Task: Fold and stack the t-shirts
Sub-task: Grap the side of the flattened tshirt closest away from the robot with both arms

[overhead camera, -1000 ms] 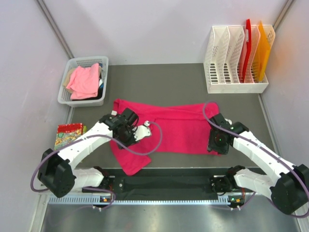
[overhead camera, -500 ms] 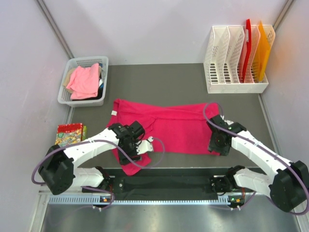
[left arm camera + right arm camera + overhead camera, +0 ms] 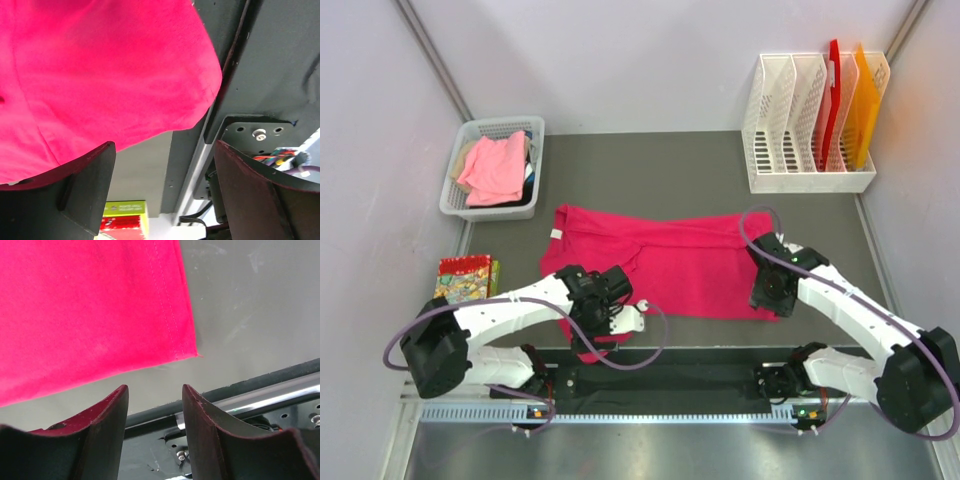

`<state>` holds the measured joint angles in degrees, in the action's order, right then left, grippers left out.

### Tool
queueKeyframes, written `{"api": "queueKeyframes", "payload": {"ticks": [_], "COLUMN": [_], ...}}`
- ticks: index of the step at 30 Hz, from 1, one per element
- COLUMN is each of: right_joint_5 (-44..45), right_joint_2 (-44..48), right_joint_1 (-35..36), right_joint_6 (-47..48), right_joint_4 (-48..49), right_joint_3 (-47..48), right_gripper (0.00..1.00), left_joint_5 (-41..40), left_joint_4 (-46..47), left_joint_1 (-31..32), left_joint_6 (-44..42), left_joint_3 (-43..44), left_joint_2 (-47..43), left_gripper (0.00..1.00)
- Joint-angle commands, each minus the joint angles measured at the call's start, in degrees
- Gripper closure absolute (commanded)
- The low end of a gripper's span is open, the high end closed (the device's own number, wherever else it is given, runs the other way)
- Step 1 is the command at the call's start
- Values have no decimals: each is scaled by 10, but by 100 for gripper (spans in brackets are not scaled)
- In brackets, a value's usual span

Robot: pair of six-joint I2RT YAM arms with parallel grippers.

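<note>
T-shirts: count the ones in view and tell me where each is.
2. A magenta t-shirt lies spread on the table, toward its near edge. A paler pink one sits in the white basket at the far left. Others may be hidden under it.

Showing soft matt cloth in the magenta t-shirt [image 3: 690, 265], stitched at its hem; reflecting dully off the smooth, scuffed grey table [image 3: 650, 175]; gleaming along the near metal rail [image 3: 272, 397]; shining as white plastic in the far-left basket [image 3: 453, 195].
</note>
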<state>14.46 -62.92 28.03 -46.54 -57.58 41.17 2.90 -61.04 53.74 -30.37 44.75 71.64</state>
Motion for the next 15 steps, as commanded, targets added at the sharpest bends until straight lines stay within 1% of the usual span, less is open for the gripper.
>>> {"api": "queueKeyframes", "payload": {"ticks": [1, 2, 6, 11, 13, 15], "right_joint_5": [27, 33, 43, 44, 44, 44], "right_joint_2": [2, 3, 4, -10, -15, -18], "right_joint_1": [6, 6, 6, 6, 6, 6], "right_joint_6": [-15, -21, -28, -27, -26, -24], "right_joint_4": [-11, -13, -17, -17, -17, -17], "right_joint_3": [32, 35, 41, 44, 48, 50], "right_gripper": [52, 52, 52, 52, 52, 52], "left_joint_5": [-25, -43, -46, -49, -54, -60], "left_joint_4": [31, 34, 57, 86, 98, 108], "left_joint_1": [33, 43, 60, 66, 66, 66], "left_joint_6": [-9, -7, 1, 0, 0, 0], "left_joint_3": [-12, -19, -33, -29, -34, -38], "left_joint_2": [31, 39, 65, 95, 108, 126], "left_gripper": [16, 16, 16, 16, 18, 23]}}
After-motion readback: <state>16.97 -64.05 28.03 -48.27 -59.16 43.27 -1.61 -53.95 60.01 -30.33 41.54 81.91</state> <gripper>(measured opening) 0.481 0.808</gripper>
